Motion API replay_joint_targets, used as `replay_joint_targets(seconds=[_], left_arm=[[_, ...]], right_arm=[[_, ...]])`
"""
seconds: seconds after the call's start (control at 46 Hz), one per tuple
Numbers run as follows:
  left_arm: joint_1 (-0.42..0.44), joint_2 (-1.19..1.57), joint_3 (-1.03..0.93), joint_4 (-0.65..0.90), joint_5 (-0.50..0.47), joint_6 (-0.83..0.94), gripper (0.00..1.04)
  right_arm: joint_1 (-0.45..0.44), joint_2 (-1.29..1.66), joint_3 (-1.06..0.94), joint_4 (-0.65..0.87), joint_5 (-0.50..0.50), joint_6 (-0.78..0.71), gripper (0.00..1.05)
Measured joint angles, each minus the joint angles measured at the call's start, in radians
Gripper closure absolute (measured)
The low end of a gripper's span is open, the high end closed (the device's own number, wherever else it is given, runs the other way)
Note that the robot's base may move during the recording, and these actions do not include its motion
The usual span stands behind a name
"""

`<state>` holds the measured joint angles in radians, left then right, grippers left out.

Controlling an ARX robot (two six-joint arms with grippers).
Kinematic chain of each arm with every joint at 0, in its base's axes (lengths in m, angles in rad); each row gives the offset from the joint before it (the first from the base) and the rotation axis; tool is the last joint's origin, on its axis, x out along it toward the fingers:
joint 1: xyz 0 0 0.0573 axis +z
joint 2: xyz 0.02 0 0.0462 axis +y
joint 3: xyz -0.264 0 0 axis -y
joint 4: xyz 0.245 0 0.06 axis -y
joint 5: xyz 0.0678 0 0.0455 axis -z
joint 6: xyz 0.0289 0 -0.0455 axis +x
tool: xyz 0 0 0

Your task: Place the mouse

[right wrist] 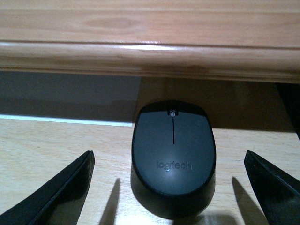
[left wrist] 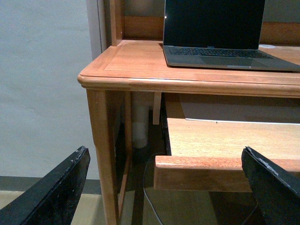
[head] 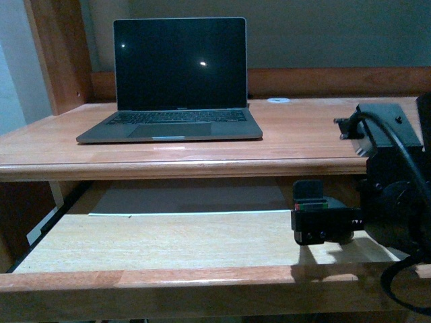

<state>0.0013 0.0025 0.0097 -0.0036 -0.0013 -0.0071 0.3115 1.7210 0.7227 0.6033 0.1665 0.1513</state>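
Mouse (right wrist: 173,157), black and domed, lies flat on the pull-out tray (right wrist: 47,145) just under the desktop's front edge (right wrist: 140,51), between the spread fingers (right wrist: 70,187) of the right gripper (right wrist: 168,157), which stand clear of both its flanks and touch nothing. The step in hand appears to be the grasp: the jaws should close evenly on the flanks with the mouse centred, then draw out from beneath the overhanging edge before any lift. The left gripper (left wrist: 165,150) hangs beside the desk's corner, spread wide and empty.
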Motion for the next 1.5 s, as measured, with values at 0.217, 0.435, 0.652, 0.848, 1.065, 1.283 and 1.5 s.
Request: replay_joint_targets(seconds=[0.217, 0.435, 0.652, 0.848, 1.065, 1.283, 1.5], left_arm=[[0.0, 0.0, 0.0, 0.0, 0.0, 0.0, 0.07], [0.0, 0.0, 0.0, 0.0, 0.0, 0.0, 0.07], [0.0, 0.0, 0.0, 0.0, 0.0, 0.0, 0.07], [0.0, 0.0, 0.0, 0.0, 0.0, 0.0, 0.07], [0.0, 0.0, 0.0, 0.0, 0.0, 0.0, 0.07], [0.0, 0.0, 0.0, 0.0, 0.0, 0.0, 0.07], [0.0, 0.0, 0.0, 0.0, 0.0, 0.0, 0.07]], right_arm=[[-0.013, 0.085, 0.072, -0.008, 0.021, 0.001, 0.07], [-0.023, 0.154, 0.145, -0.044, 0.027, 0.0, 0.07], [-0.025, 0.187, 0.169, -0.067, 0.03, -0.003, 0.18], [-0.028, 0.187, 0.169, -0.054, 0.019, -0.007, 0.41], [-0.026, 0.132, 0.115, -0.04, -0.004, -0.013, 0.41], [0.001, -0.105, -0.049, 0.014, -0.035, -0.014, 0.41], [0.071, -0.215, -0.166, 0.044, -0.021, -0.002, 0.41]])
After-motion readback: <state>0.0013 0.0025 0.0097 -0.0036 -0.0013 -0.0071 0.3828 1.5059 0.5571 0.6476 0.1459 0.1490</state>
